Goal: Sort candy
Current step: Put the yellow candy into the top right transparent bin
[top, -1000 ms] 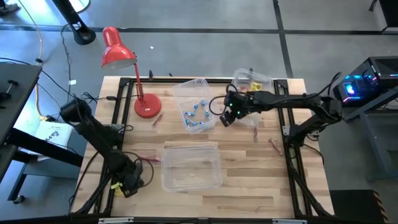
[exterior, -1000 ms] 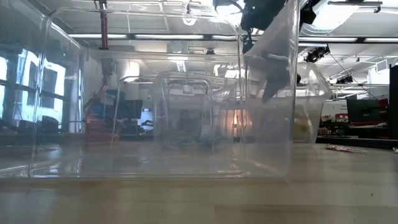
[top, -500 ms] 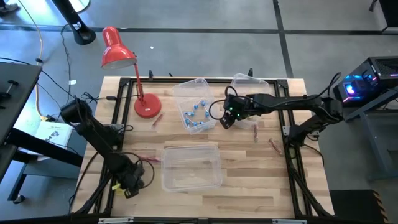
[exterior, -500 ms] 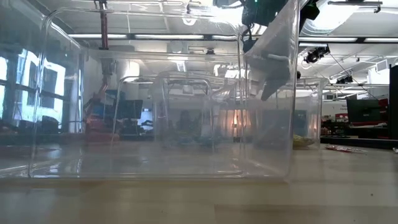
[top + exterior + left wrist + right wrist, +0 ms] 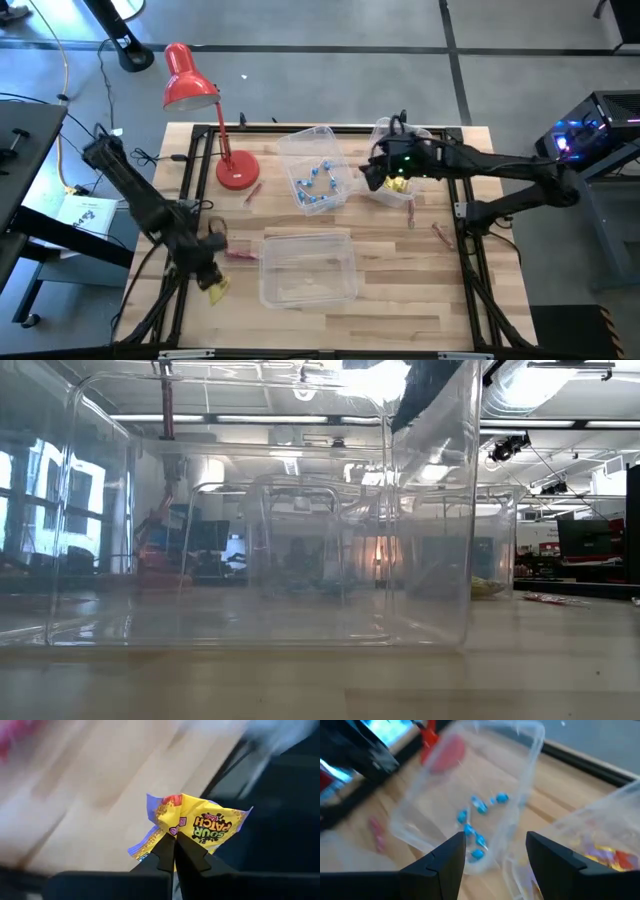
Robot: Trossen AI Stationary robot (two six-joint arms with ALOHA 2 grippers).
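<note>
My left gripper (image 5: 212,284) is at the table's near left, shut on a yellow candy packet (image 5: 205,820), which also shows as the yellow packet (image 5: 218,291) in the high view. My right gripper (image 5: 495,855) hangs open above the far bins, its fingers holding nothing. Blue candies (image 5: 475,820) lie in the far middle bin (image 5: 312,170). Yellow candies (image 5: 605,852) lie in the far right bin (image 5: 420,135). Red-pink sticks (image 5: 240,255) lie loose on the table. My left gripper pinches a crumpled edge of the yellow packet (image 5: 172,831) between its two fingertips. The fingers slant down from above. The packet sticks out past the fingertips and is lifted clear of the table.
An empty clear bin (image 5: 307,267) stands at the near middle, right of my left gripper. A red desk lamp (image 5: 190,85) stands on its base (image 5: 237,170) at the far left. More sticks (image 5: 441,235) lie near the right edge.
My left gripper has shut on the yellow packet at the near left, risen with it and turned, lifting it clear. My right gripper has risen, staying open. The far right bin, tilted a second ago, stands flat.
</note>
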